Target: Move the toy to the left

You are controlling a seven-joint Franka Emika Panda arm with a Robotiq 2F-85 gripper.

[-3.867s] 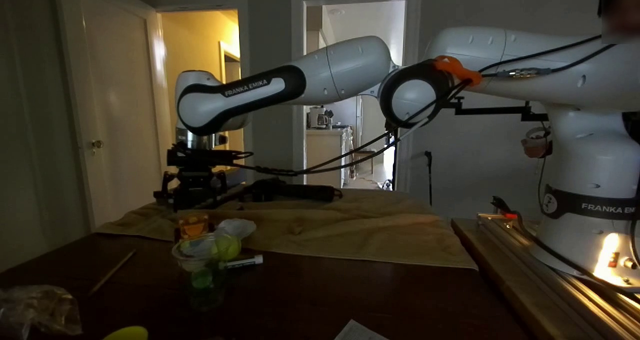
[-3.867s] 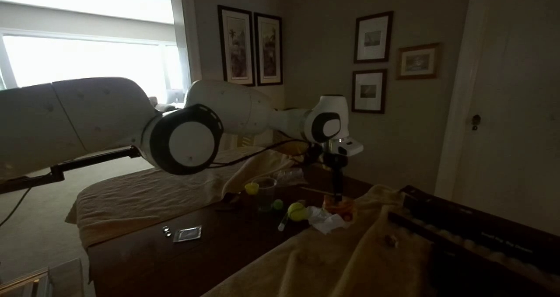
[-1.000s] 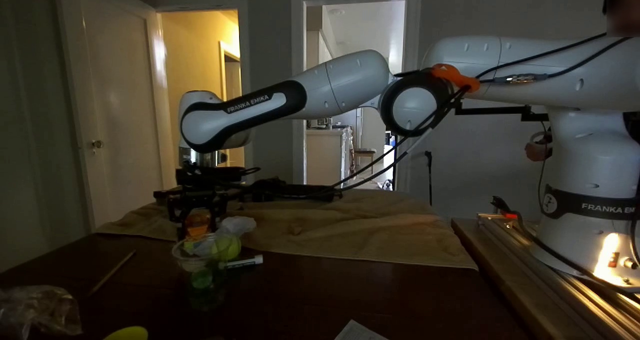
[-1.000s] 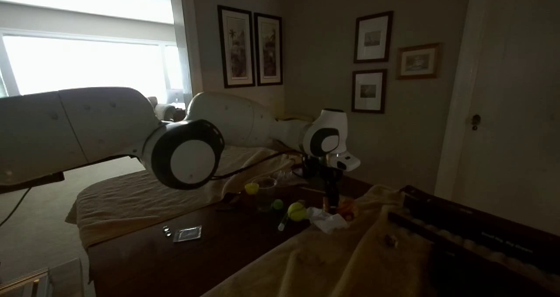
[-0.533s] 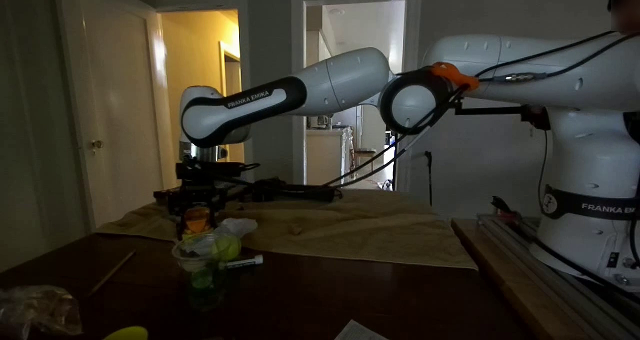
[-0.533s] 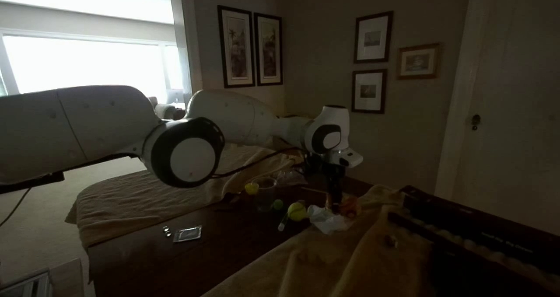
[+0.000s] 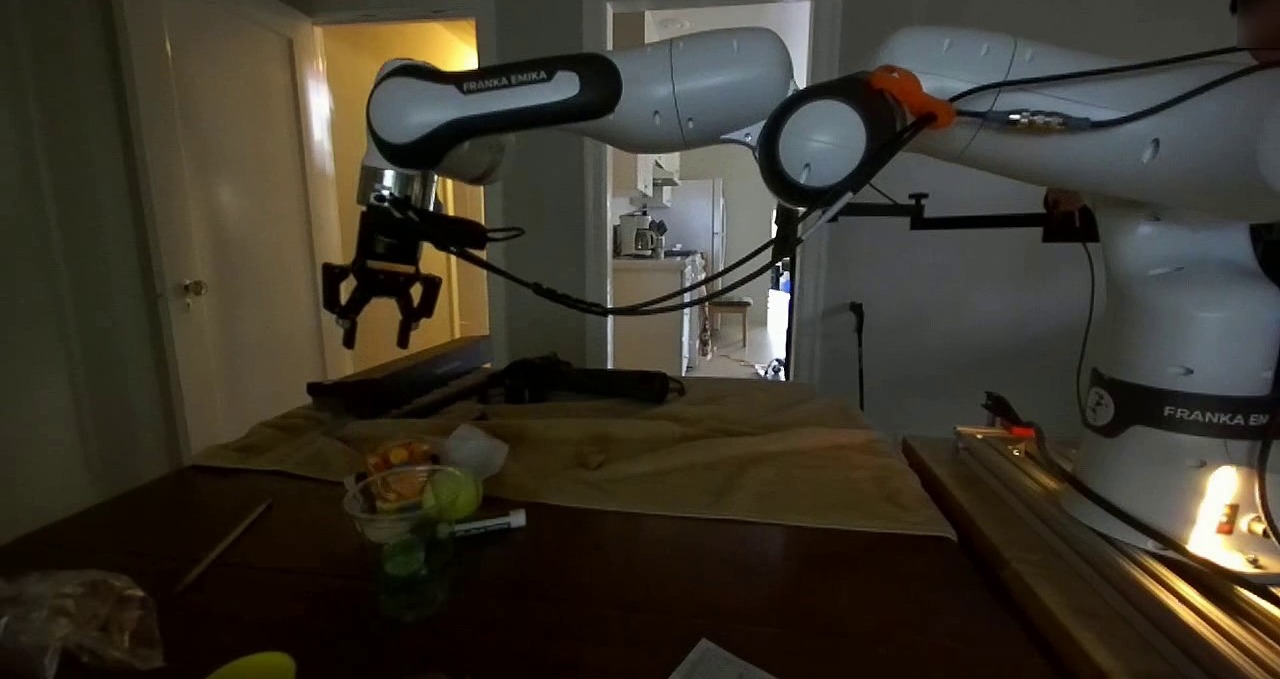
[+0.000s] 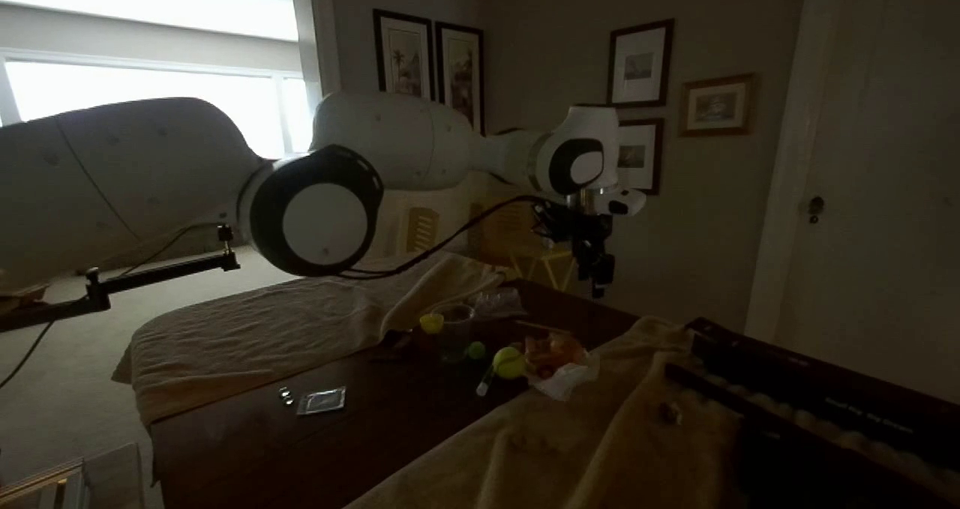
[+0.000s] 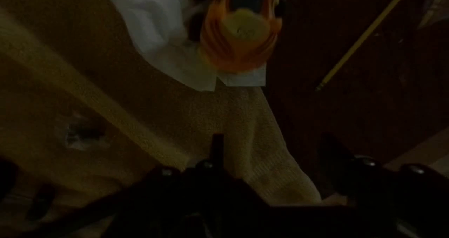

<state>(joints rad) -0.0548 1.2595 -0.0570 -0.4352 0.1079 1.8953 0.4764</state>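
Note:
The toy is an orange car with a yellow patch and a dark blue window, seen at the top of the wrist view as toy (image 9: 242,52). It rests partly on crumpled white paper (image 9: 151,17) by the towel's edge. In an exterior view the toy (image 8: 559,353) sits behind the tennis ball; in an exterior view the toy (image 7: 400,454) is partly hidden behind the clear cup. High above the table my gripper (image 7: 376,342) hangs with its fingertips apart and nothing between them. In the wrist view the gripper (image 9: 273,136) spans towel and dark tabletop, clear of the toy.
Near the toy are a tennis ball (image 8: 509,363), a clear cup (image 8: 456,333), a green ball (image 8: 475,351) and a marker (image 8: 486,381). A pencil (image 9: 361,41) lies on the dark table. The tan towel (image 8: 517,449) and a black keyboard-like object (image 8: 802,396) lie alongside.
My gripper was down around the toy; it has risen far above and come away from it. The toy has shifted to the left in an exterior view, nearer the tennis ball.

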